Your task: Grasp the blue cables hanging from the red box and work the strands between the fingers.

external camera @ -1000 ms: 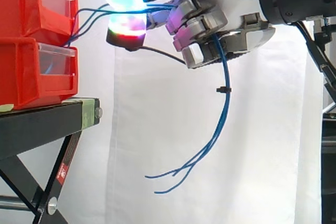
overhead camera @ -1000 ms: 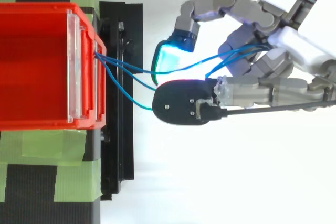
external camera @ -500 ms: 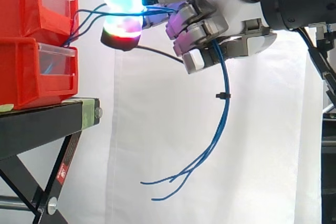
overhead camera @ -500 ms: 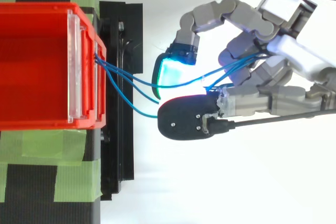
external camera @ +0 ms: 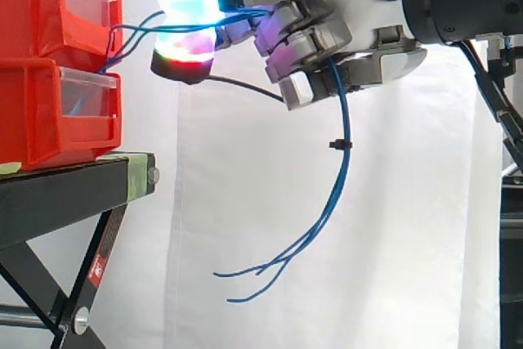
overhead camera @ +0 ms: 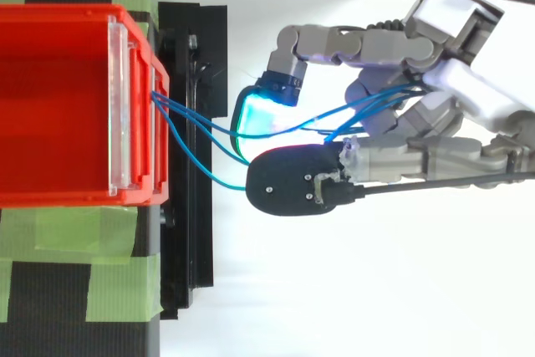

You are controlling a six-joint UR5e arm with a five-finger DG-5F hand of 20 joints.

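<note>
- Side view: robot hand (external camera: 327,34) at 1 o'clock, fingers curled round the cables (external camera: 341,120). Glowing pads (external camera: 186,14) at 11 o'clock, pointing toward the box (external camera: 49,14).
- Same view: cables out of the box front at 10 o'clock, level across to the pads, in through the curled fingers. From there hanging loose toward 6 o'clock, free ends splayed well apart from the worktop (external camera: 73,181). Small black tie (external camera: 337,145) on the hanging part.
- Top view: box (overhead camera: 50,106) at 9 o'clock, robot hand (overhead camera: 418,156) in from 3 o'clock. Cables (overhead camera: 201,135) fanned out from the box's front lip, passing between a cyan pad (overhead camera: 255,114) and a dark fingertip (overhead camera: 288,181) just beside it, then on into the folded fingers.
- Progress, as a judgement: grasp done, cables already laced between the fingers. Probably left: more rolling and sliding of the cables between the fingers, without tugging them out of the box.
</note>
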